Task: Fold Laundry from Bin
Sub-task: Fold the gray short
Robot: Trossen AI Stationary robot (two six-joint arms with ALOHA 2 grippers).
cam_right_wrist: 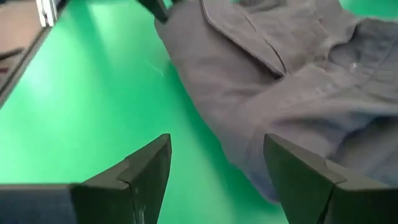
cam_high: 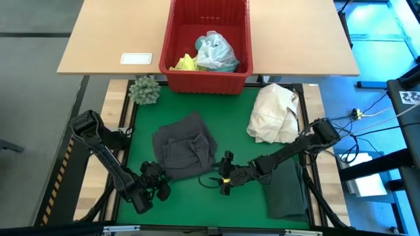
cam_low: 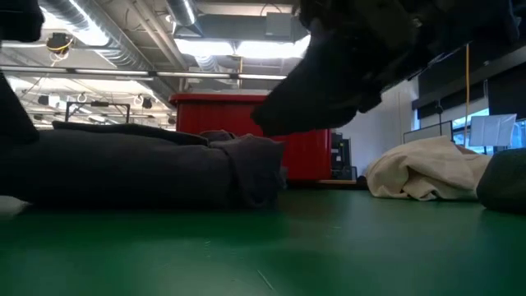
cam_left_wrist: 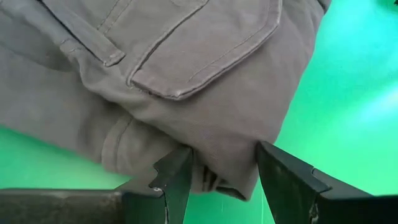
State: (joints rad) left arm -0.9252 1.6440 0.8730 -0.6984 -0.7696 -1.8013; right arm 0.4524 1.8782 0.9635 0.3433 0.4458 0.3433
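This is a robotics lab or industrial workshop hall rather than a home. The low view shows a high open ceiling with exposed ducts [cam_low: 123, 37], pipes and strip lights [cam_low: 222, 47], and the high view shows a green mat [cam_high: 236, 108] on a framed work surface, loose cables [cam_high: 357, 118] on the floor and a printed marker tag [cam_high: 412, 97] at the side.

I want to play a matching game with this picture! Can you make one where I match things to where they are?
Things:
1. grey garment
2. yellow cloth
3. cream-white bundle
4. spiky green ball

Places:
A. inside the red bin
B. middle of the green mat
C. mat's far left corner
D. mat's far right side

Pairs: 1-B, 2-A, 3-D, 4-C
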